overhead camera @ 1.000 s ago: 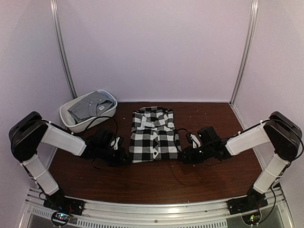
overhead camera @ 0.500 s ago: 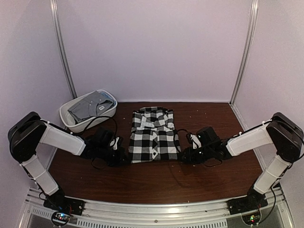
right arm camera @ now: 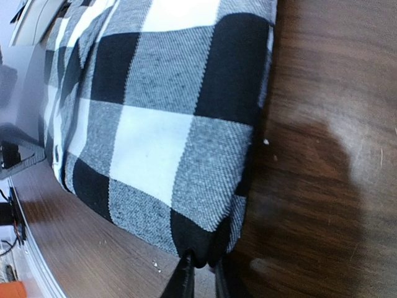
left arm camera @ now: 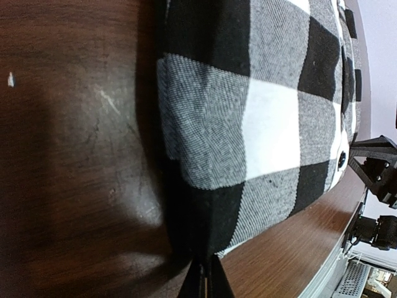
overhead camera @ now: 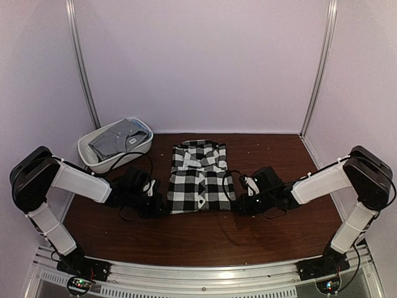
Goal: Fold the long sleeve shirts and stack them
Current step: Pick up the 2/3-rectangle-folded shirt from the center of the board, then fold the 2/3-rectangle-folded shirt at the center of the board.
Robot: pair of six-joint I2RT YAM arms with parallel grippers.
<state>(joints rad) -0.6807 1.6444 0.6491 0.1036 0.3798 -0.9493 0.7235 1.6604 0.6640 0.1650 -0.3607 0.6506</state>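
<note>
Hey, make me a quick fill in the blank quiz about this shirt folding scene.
1. The grey shirt lies inside the white ____.
2. The checked shirt lies folded on the ____.
3. The left gripper pinches the checked shirt's near ____ corner.
Missing words: tub, table, left.

Pale lilac walls (overhead camera: 205, 62) with metal corner strips (overhead camera: 80, 62) enclose a dark wooden table (overhead camera: 205, 239).

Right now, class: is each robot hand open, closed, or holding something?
Left hand: closed on a corner of the black-and-white checked cloth shirt.
Right hand: closed on the same shirt's other near corner.
</note>
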